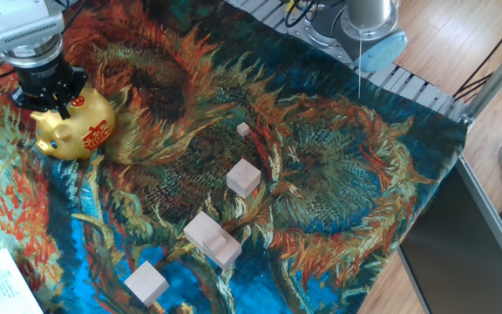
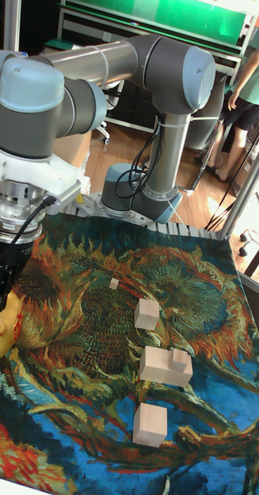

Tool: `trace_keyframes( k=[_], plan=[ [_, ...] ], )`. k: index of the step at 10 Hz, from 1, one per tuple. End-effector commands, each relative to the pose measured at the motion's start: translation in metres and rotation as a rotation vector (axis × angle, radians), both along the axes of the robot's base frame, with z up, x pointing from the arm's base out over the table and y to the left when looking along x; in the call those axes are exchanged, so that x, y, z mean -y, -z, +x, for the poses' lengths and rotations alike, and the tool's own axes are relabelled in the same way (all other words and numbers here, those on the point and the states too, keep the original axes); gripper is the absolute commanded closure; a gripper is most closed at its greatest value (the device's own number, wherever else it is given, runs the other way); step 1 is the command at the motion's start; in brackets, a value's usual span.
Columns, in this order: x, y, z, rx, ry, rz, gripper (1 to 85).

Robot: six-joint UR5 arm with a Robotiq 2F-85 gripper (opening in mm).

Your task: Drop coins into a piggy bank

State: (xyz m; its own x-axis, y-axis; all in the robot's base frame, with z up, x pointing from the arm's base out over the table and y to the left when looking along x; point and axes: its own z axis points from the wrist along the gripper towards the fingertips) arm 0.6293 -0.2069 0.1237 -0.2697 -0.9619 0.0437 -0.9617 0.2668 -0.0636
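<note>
The gold piggy bank [image 1: 75, 131] with red markings stands on the patterned cloth at the far left; in the tall fixed view only part of the piggy bank [image 2: 1, 325] shows at the left edge. My gripper [image 1: 60, 110] hangs straight down over the pig's back, its dark fingertips drawn together just above or touching the top. No coin shows between the fingers or anywhere on the cloth. The slot on the pig's back is hidden by the gripper [image 2: 1, 288].
Several pale wooden blocks lie mid-cloth: a tiny cube [image 1: 243, 129], a cube [image 1: 243, 177], a stepped block [image 1: 212, 238] and a cube [image 1: 146, 283] near the front. The arm's base [image 1: 369, 26] stands at the back right. Papers [image 1: 3, 288] lie at the front left.
</note>
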Motion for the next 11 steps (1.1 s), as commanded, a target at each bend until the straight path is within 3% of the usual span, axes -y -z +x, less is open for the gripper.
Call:
trace_keyframes(
  k=[1,2,4,8,10,11],
  plan=[
    [-0.005,0.0,-0.001,-0.007,0.001,0.023,84.3],
    [-0.004,0.0,0.0,-0.004,-0.003,0.02,67.3],
    [-0.002,0.0,-0.001,-0.009,-0.002,0.012,49.7],
    [0.003,-0.007,-0.003,-0.023,0.049,0.001,51.0],
    [0.004,-0.009,-0.001,-0.005,0.222,0.017,58.0],
    [-0.004,-0.01,0.004,0.02,0.399,0.063,58.3]
  ],
)
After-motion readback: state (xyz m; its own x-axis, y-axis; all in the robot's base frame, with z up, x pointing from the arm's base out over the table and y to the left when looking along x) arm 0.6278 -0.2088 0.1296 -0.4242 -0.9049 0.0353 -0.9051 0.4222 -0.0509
